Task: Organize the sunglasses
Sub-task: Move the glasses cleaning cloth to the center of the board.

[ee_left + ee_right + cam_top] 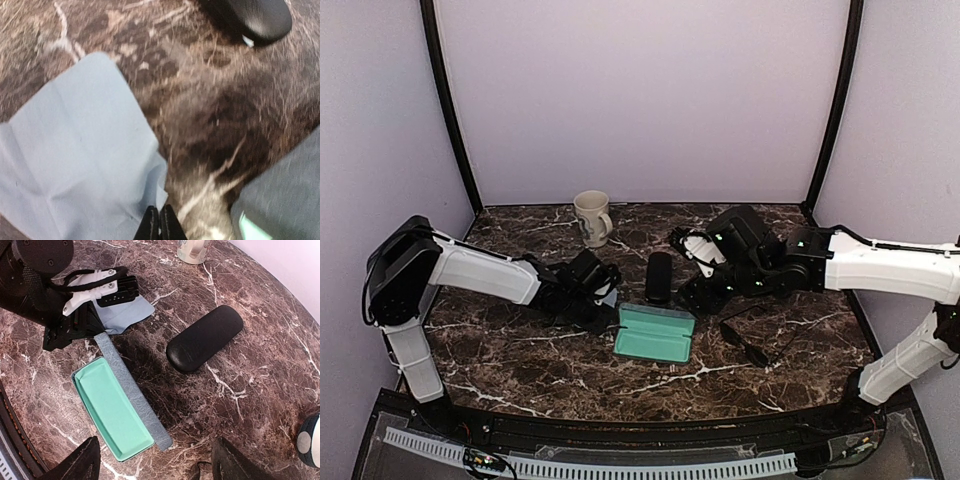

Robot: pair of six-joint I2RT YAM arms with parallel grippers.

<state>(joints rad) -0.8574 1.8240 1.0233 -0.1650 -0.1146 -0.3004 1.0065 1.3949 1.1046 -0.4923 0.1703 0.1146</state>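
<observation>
**Two robot arms over a marble counter with sunglasses and cases**

Nearest, a dark pair of sunglasses (757, 347) lies on the counter (520, 370), just right of an open grey-blue case (655, 333) with a mint lining. Just beyond that case, the right end effector (156, 442) hangs spread wide, holding nothing. The left end effector (160, 222) is pressed together at the edge of a pale blue cloth (75, 165); whether it pinches the cloth is unclear. Further back lie a closed black case (659, 277), then a mug (592, 218).
</observation>
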